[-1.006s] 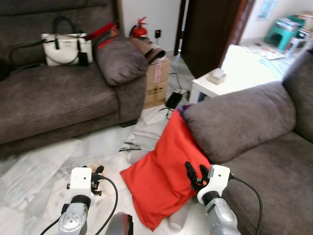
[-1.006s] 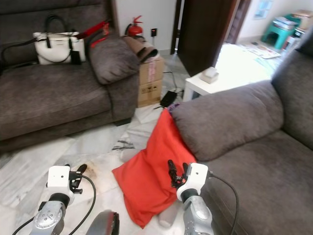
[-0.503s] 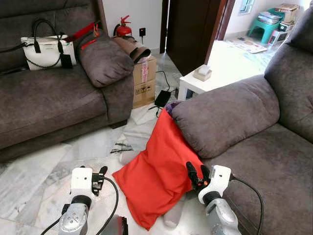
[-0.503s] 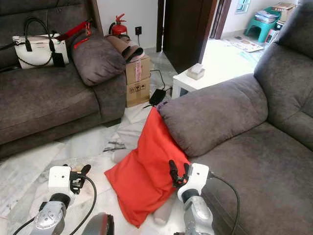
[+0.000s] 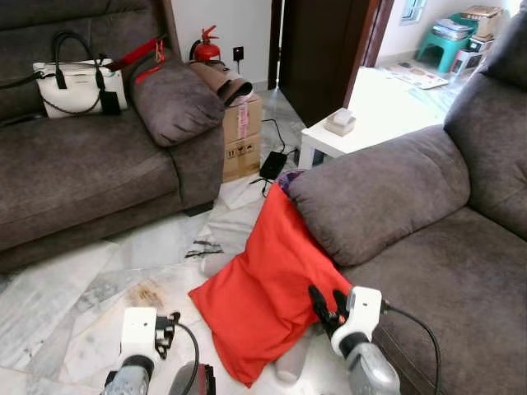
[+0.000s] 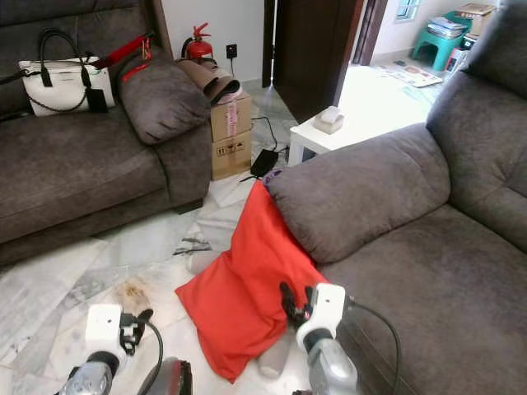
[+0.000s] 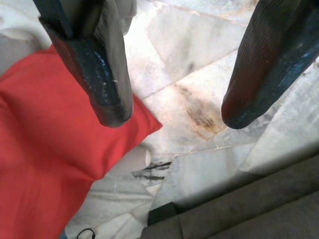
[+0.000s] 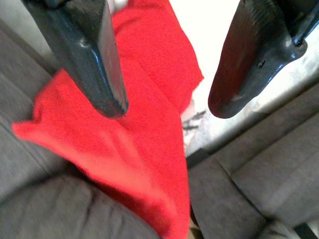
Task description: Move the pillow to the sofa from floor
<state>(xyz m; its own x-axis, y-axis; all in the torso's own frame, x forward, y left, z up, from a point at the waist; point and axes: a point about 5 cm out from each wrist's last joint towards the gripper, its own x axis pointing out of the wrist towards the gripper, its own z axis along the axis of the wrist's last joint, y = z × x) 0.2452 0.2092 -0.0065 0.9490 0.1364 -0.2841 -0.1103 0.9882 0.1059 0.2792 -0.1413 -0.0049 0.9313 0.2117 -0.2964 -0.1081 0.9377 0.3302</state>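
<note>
A red pillow (image 5: 263,284) lies on the marble floor, its upper end leaning against the armrest (image 5: 370,193) of the grey sofa (image 5: 461,280) on the right. My right gripper (image 5: 327,303) hovers open at the pillow's right lower edge, close to the sofa's front. In the right wrist view the pillow (image 8: 144,119) lies beyond the spread fingers (image 8: 89,59). My left gripper (image 5: 169,323) is low on the left, open, over bare floor a short way from the pillow's left corner. The left wrist view has that corner (image 7: 50,149) beside one of its fingers (image 7: 99,74).
A second grey sofa (image 5: 74,173) on the left carries a white handbag (image 5: 78,78) and a grey cushion (image 5: 173,103). Behind it stand a cardboard box (image 5: 243,136) and a fire extinguisher (image 5: 206,49). A white side table (image 5: 346,136) stands by the doorway. A pale roll (image 5: 288,366) lies under the pillow.
The view swung right early on, then steadied. My left arm has dropped lower in the picture. The right gripper has sunk slightly toward the pillow's edge. The pillow has not moved.
</note>
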